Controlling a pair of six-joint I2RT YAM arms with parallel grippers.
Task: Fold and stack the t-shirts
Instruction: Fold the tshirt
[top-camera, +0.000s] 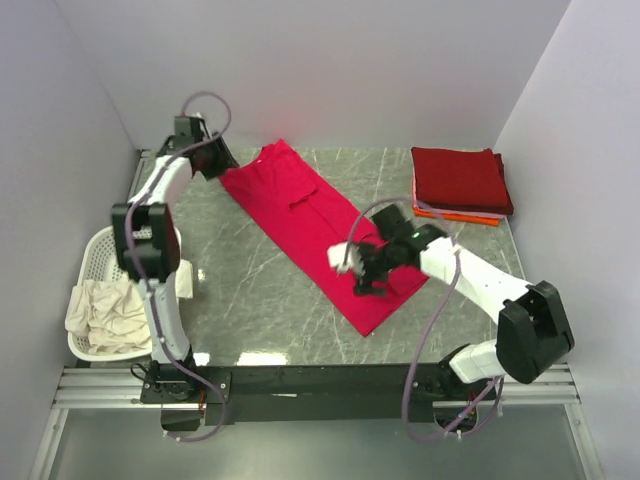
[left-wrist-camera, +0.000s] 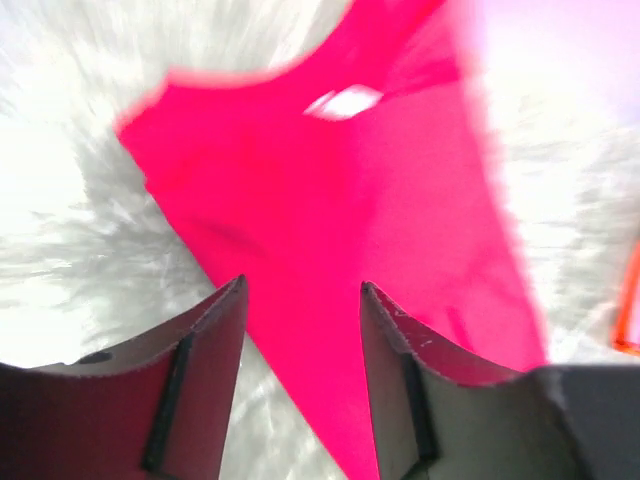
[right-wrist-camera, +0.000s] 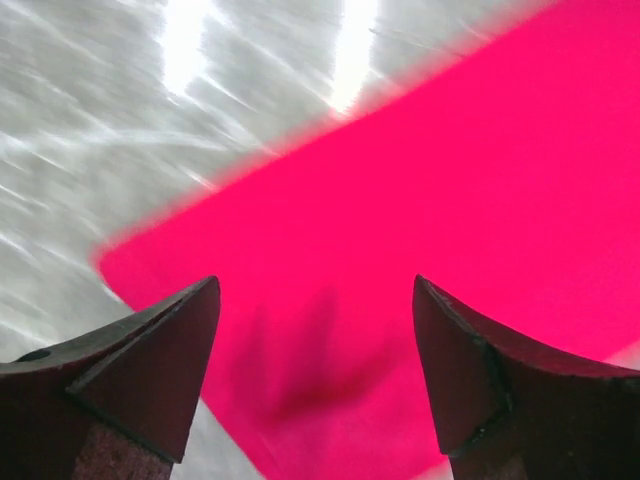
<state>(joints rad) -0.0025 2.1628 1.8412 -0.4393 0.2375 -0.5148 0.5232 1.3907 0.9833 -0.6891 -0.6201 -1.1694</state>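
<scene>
A: On the table (top-camera: 250, 290), what lies around the crimson t-shirt (top-camera: 300, 205)?
B: The shirt runs as a long strip from eleven o'clock to five. At two o'clock, folded maroon t-shirts sit on one pink and one orange t-shirt (top-camera: 452, 215). At eight o'clock, beside the table's edge, one white basket (top-camera: 95, 250) holds cream cloth (top-camera: 105, 315).
A: And the claws?
B: Two, both spread, pinching nothing. The left claw (top-camera: 215, 160) is over the strip's far end, the right claw (top-camera: 362, 270) over its near end.
</scene>
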